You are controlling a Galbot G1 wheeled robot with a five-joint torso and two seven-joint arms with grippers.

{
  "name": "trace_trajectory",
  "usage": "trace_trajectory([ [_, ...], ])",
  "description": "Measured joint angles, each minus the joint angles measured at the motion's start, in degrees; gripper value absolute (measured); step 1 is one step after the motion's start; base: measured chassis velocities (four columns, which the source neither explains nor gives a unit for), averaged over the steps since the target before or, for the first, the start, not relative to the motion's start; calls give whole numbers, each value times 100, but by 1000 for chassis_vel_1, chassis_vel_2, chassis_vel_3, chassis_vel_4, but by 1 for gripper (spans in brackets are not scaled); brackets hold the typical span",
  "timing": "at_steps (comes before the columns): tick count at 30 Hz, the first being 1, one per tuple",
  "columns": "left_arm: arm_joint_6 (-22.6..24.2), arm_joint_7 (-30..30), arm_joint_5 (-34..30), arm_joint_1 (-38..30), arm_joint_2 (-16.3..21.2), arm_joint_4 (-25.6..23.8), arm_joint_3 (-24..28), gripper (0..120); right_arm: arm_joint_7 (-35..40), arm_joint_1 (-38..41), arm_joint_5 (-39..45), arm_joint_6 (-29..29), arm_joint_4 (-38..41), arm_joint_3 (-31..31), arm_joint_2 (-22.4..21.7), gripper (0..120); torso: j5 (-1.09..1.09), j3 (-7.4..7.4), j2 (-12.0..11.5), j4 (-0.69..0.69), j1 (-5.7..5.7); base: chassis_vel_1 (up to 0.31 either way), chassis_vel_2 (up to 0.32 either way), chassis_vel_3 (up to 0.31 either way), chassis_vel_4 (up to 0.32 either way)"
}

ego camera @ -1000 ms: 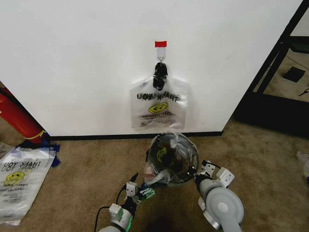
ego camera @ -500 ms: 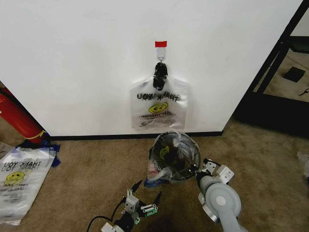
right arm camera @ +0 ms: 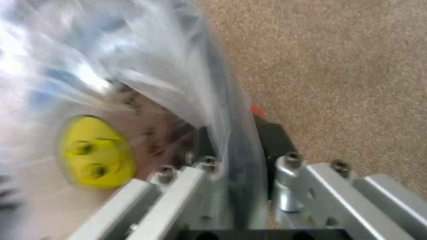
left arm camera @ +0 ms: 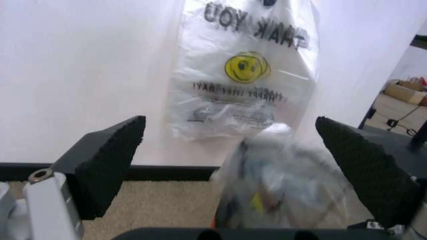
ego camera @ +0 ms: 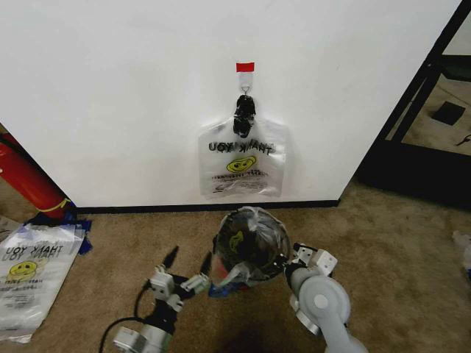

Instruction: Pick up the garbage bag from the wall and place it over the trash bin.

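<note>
A see-through garbage bag (ego camera: pixel 241 165) with THANK YOU lettering and a yellow smiley hangs from a black hook clip (ego camera: pixel 244 114) on the white wall (ego camera: pixel 110 88), under a red tape strip (ego camera: pixel 244 67). Below it on the carpet stands the round dark trash bin (ego camera: pixel 249 246), with another such bag (right arm camera: pixel 93 100) draped over it. My right gripper (ego camera: pixel 291 259) is at the bin's right rim, shut on the plastic and rim (right arm camera: pixel 233 170). My left gripper (ego camera: pixel 190 259) hovers open just left of the bin, holding nothing. Its wrist view faces the hanging bag (left arm camera: pixel 243 75) between spread pads (left arm camera: pixel 107 160).
A pile of flat bags (ego camera: pixel 29 272) lies on the carpet at far left, beside a long red cylinder (ego camera: pixel 29 180) leaning at the wall. A black baseboard (ego camera: pixel 147 208) runs along the wall's foot. A dark frame (ego camera: pixel 419 103) stands at the right.
My left gripper drew back from the bin's left edge and moved left, standing open. The bin with its bag shifted slightly left, the right gripper going with it.
</note>
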Motion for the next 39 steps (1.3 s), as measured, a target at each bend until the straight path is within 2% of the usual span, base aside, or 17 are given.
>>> trace_trajectory([
  [5,64,-5,-11,-41,-33,0,47,100,-153,-59,-55,6,-12,7,-29,32,0,0,0,-1,0,0,0,0,0],
  [7,78,-6,-10,-52,-39,2,67,100,-202,-86,-79,19,-8,14,-36,33,-1,0,0,-1,0,0,0,0,0],
  [12,114,-12,10,-98,-62,32,149,100,-713,-249,-411,134,11,24,-75,59,0,0,0,-1,0,0,0,0,0],
  [13,114,-12,10,-98,-62,32,149,100,-713,-249,-411,134,11,24,-75,59,0,0,0,-1,0,0,0,0,0],
  [15,115,-12,15,-101,-73,37,157,100,-1145,-355,-762,315,13,-1,-105,67,0,0,0,-1,0,0,0,0,0],
  [19,115,-13,25,-101,-91,37,164,100,-2151,-549,-1707,1042,-118,-57,-147,84,0,0,0,-1,0,0,0,0,0],
  [21,115,-13,27,-98,-92,31,164,100,-2318,-574,-1904,1247,-165,-65,-153,87,0,0,0,-1,0,0,0,0,0],
  [24,116,-13,29,-87,-91,13,154,100,-2660,-636,-2321,1560,-262,-73,-185,99,0,0,0,0,0,0,0,0,0],
  [27,115,-13,28,-78,-89,13,150,100,-2924,-731,-2710,1734,-330,-71,-240,100,0,0,0,-1,0,0,0,0,0],
  [31,115,-4,97,-65,-72,-8,220,100,-2944,-804,-2760,1784,-394,-59,-259,100,0,0,0,0,0,0,0,0,0],
  [35,299,-87,397,-281,57,-15,736,100,-2718,-784,-2380,1605,-430,-25,-208,100,0,0,0,0,0,0,0,0,0],
  [36,299,-87,397,-281,57,-15,736,100,-2718,-784,-2380,1605,-430,-25,-208,100,0,0,0,0,0,0,0,0,0],
  [39,502,-303,726,-785,190,187,1264,100,-2704,-745,-2288,1592,-487,-20,-172,100,0,0,0,1,0,0,0,0,0],
])
